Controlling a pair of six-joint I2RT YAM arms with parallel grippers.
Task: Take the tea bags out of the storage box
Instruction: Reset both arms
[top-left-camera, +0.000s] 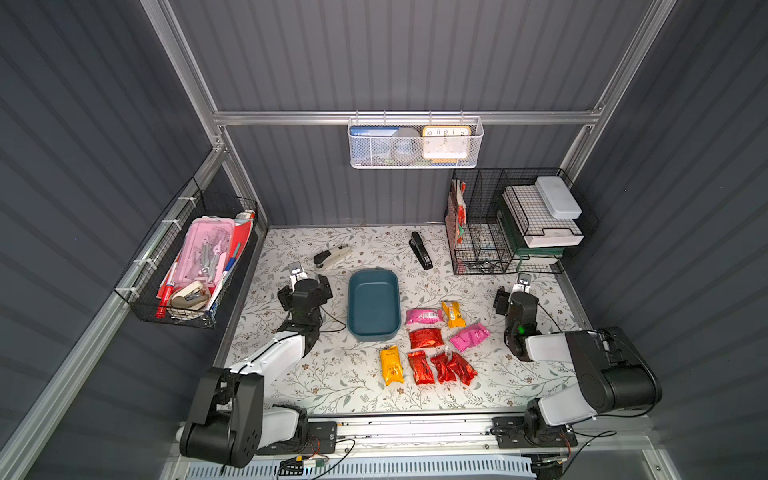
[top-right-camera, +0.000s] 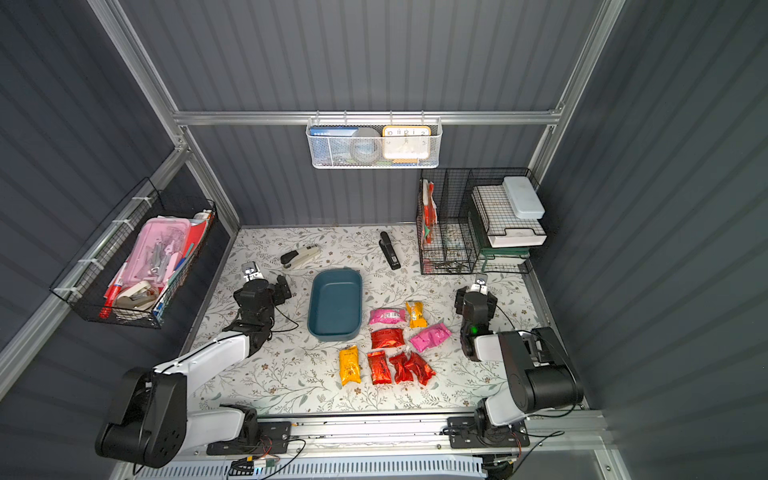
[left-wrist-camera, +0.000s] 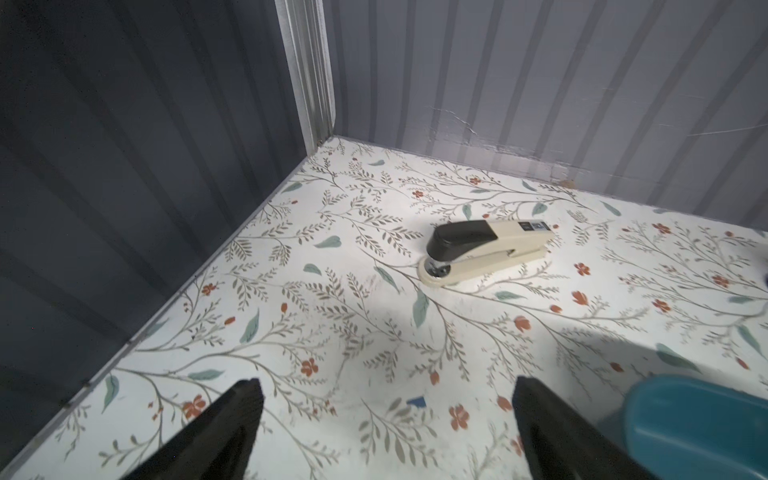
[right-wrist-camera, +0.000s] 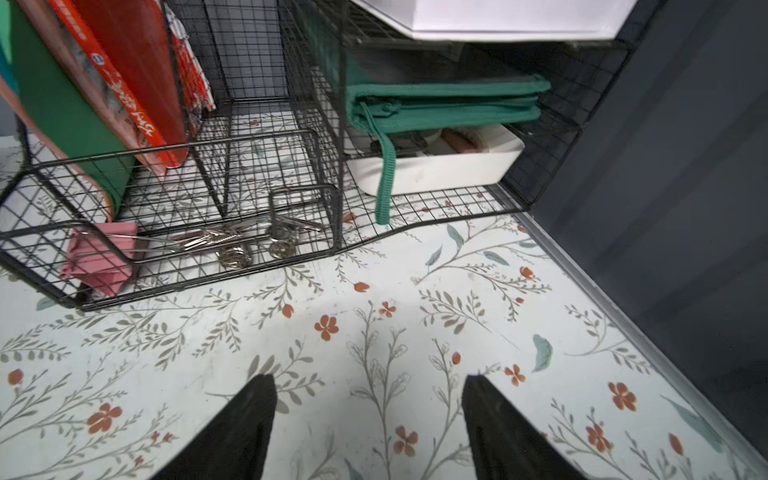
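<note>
left gripper (left-wrist-camera: 386, 382) spread wide, empty | right gripper (right-wrist-camera: 370, 378) parted, empty | tea bags (top-left-camera: 426, 338) between them, beside storage box (top-left-camera: 372, 305)

Both top views look steeply down from high at the front, sharing nearly the whole table (top-left-camera: 332, 386). Each wrist view sits close behind its gripper, looking low ahead: left gripper (left-wrist-camera: 384, 382) toward a beige stapler (left-wrist-camera: 486, 249), right gripper (right-wrist-camera: 369, 378) toward a wire rack (right-wrist-camera: 199, 232), apparently also visible from above.
</note>
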